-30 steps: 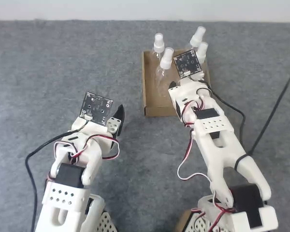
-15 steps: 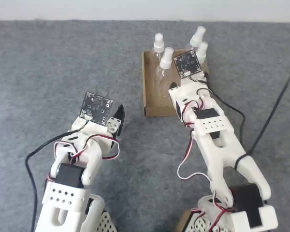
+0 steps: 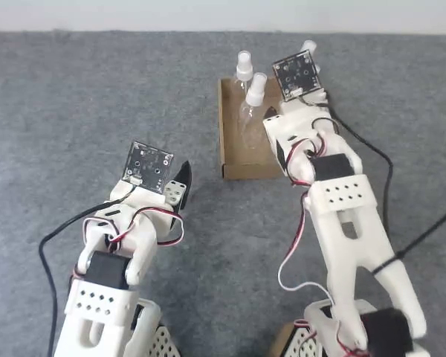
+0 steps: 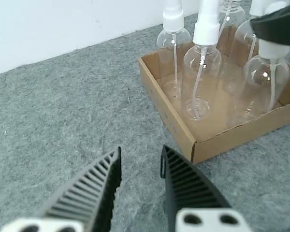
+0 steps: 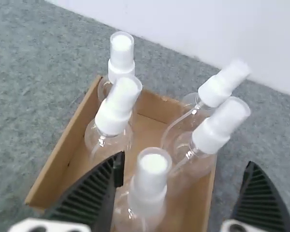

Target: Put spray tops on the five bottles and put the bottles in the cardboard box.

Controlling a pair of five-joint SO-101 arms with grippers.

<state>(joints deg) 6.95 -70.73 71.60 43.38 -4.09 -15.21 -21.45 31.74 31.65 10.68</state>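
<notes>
The cardboard box (image 5: 63, 154) holds several clear bottles, each standing with a white spray top on. My right gripper (image 5: 183, 164) hangs open just above the box. The nearest bottle's spray top (image 5: 152, 174) sits between its wide-spread fingers without touching them. Four other bottles (image 5: 118, 106) (image 5: 217, 125) stand a little farther in. In the high view the right arm's wrist (image 3: 297, 74) covers the box's right half (image 3: 223, 141). My left gripper (image 4: 140, 152) is slightly open and holds nothing, low over the grey mat, well short of the box (image 4: 169, 116).
Grey felt mat (image 3: 97, 97) covers the table, with free room left of the box. The right gripper's dark finger (image 4: 280, 26) shows above the bottles in the left wrist view. A black cable (image 3: 424, 230) trails at the right. A white wall bounds the far edge.
The right arm has lifted and shifted toward the far side of the box. The left arm has not moved.
</notes>
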